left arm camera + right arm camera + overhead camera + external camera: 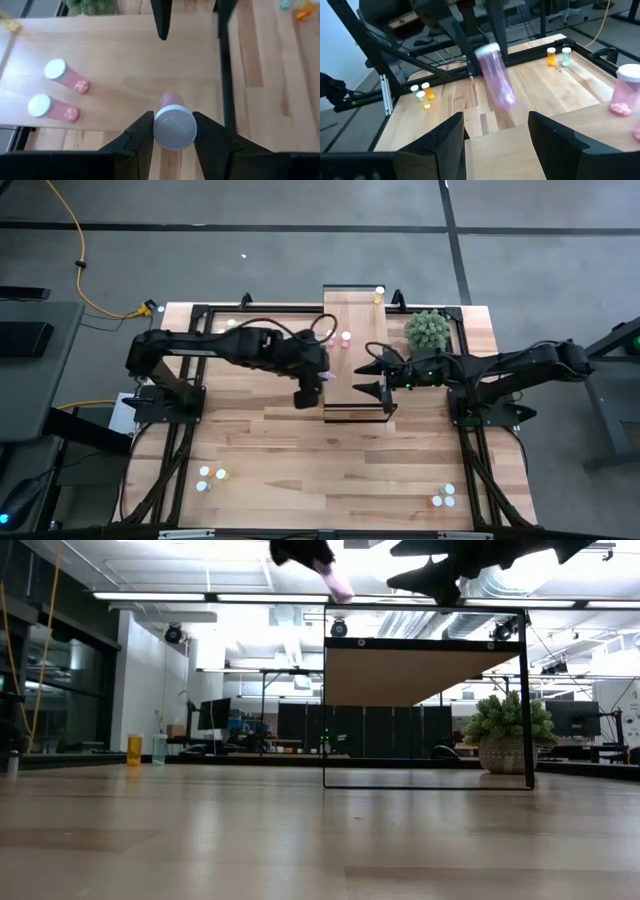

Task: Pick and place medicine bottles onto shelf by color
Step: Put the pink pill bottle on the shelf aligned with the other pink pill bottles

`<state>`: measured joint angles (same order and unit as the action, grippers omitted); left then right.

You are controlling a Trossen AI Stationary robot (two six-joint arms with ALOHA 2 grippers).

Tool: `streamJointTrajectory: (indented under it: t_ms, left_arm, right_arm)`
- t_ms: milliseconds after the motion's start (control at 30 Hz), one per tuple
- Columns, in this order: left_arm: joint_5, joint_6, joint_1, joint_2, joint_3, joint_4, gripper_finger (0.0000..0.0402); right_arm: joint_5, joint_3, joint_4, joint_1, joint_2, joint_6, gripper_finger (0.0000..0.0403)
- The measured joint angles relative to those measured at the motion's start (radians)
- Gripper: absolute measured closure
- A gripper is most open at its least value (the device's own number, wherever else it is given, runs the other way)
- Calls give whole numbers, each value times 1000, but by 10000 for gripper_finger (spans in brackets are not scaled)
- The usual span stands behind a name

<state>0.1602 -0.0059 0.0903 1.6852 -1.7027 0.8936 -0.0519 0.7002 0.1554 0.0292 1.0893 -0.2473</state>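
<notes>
**Pink bottle pinched above the shelf**

Pink medicine bottle [172, 125], one of three pink ones in view, sat clamped between the left gripper [173, 134] fingers [140, 137], white cap toward the wrist, body pointing down at the shelf [355, 385] below. Two more pink bottles [65, 76] [51, 106] stood on the shelf board ahead of those fingers, near each other. One yellow bottle [379, 295] stood at the shelf's far end.

The right gripper [376, 376] hovered over the shelf's opposite edge, its fingers [440, 137] spread wide and holding nothing; the held pink bottle hung just beyond their tips.

Down on the tabletop [260, 450], two small clusters waited: about three bottles [211, 477] at the near left corner and about three bottles [443, 497] at the near right. A potted plant [427, 330] stood beside the right arm.
</notes>
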Motion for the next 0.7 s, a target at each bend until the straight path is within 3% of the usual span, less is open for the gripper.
streamJointTrajectory:
  t_ms: [533, 700]
  left_arm:
    - [1, -35, 2, 54, 0, -163, 287]
    - [1, -35, 9, 67, 3, -165, 287]
  right_arm:
    - [-78, 5, 14, 0, 45, 118, 189]
    - [-69, 125, -106, 0, 121, 192, 189]
